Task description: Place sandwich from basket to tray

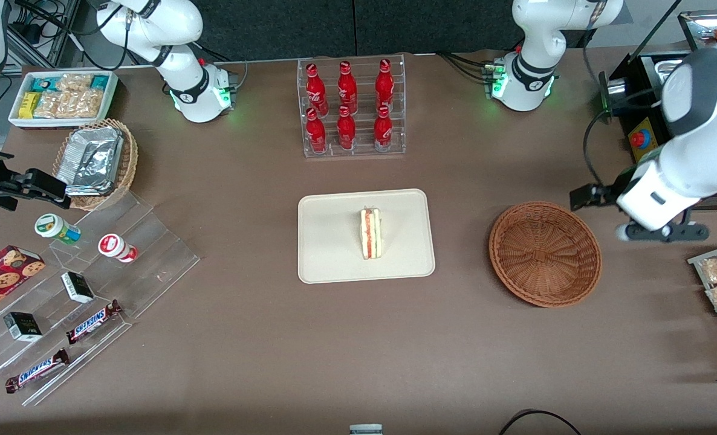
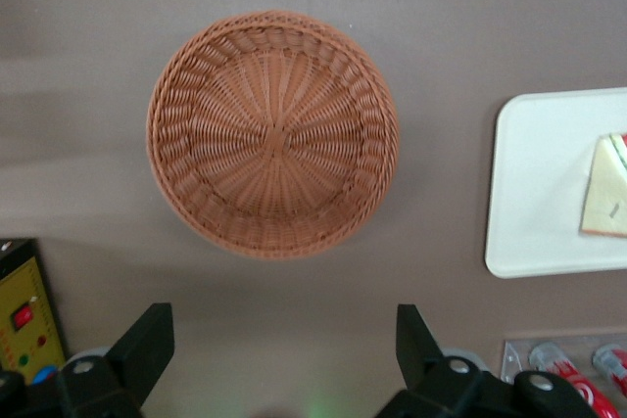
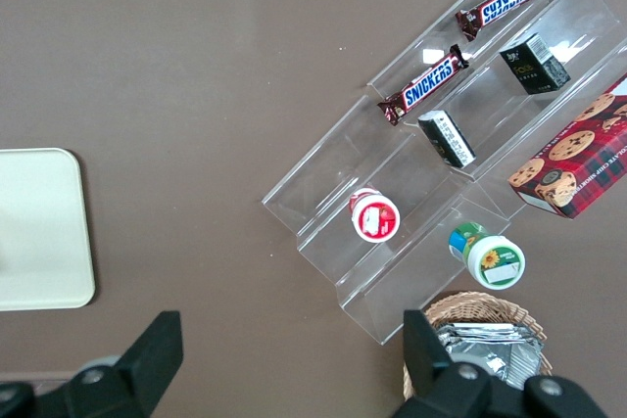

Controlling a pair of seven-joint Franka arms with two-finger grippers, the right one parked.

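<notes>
Sandwich (image 1: pixel 370 233) wedge (layered cut edge up) on smooth cream tray (image 1: pixel 328 241), woven wicker basket (image 1: pixel 545 254) bare, gripper (image 2: pixel 279 345) jaws spread above.

A big brown table (image 1: pixel 358 338) fills nearly all I can see. Its top is plain and smooth, with soft grey shadows on it. At its edge farthest from the front camera stands a dark wall panel (image 1: pixel 358 24). The light is bright and even.
</notes>
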